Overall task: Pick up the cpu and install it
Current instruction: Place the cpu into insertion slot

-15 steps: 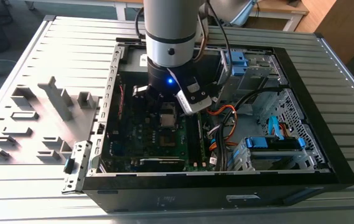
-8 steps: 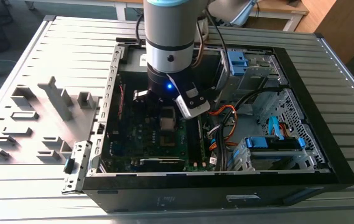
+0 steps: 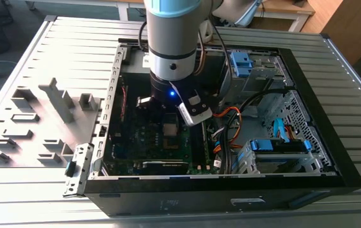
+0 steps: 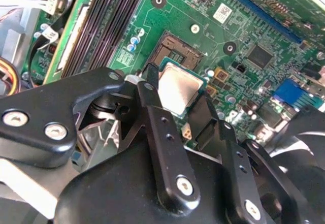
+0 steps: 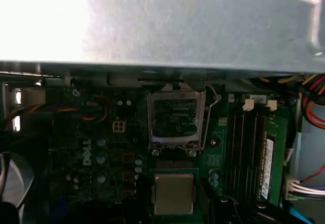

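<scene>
The gripper [image 4: 178, 93] is closed on the cpu [image 4: 179, 86] at two opposite edges near the open socket [image 4: 174, 50]; the chip seems light, stiff, with a probably fragile underside.

Cpu [image 4: 180, 87] in tool [image 4: 177, 96] grip, over motherboard [image 4: 264, 26], just beside socket [image 4: 175, 51]; all inside computer case [image 3: 199, 194].

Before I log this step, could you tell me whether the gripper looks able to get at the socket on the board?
Probably yes: in the second wrist view the gripper, shut on the chip, hangs right beside the socket, and nothing seems to lie across the socket's open top.
</scene>
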Robot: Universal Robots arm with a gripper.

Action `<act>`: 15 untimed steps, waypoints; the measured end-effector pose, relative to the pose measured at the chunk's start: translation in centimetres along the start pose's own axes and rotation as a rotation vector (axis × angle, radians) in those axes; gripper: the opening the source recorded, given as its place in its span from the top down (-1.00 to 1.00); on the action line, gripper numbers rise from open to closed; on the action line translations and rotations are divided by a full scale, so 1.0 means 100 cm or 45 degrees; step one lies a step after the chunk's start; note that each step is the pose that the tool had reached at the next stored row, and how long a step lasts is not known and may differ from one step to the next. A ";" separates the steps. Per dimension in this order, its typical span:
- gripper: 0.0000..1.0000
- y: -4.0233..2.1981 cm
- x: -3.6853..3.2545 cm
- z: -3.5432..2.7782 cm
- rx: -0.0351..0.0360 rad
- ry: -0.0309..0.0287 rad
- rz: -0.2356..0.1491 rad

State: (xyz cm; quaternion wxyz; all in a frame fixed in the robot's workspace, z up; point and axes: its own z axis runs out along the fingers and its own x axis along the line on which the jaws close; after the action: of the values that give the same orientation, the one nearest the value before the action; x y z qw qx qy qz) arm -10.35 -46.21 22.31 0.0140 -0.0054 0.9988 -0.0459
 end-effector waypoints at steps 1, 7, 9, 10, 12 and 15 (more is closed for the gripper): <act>0.05 0.0001 0.0000 0.0012 0.0020 -0.0001 0.000; 0.05 0.0002 0.0001 0.0026 0.0072 0.0001 0.000; 0.05 0.0002 0.0001 0.0027 0.0072 0.0001 0.000; 0.05 0.0003 0.0001 0.0027 0.0072 0.0000 0.000; 0.05 -0.0006 0.0002 0.0033 0.0070 -0.0002 0.000; 0.05 -0.0025 0.0003 0.0051 0.0071 0.0000 0.000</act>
State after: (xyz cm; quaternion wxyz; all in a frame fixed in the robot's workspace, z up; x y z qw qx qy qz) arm -10.37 -46.50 21.83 0.0140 -0.0054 0.9987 -0.0487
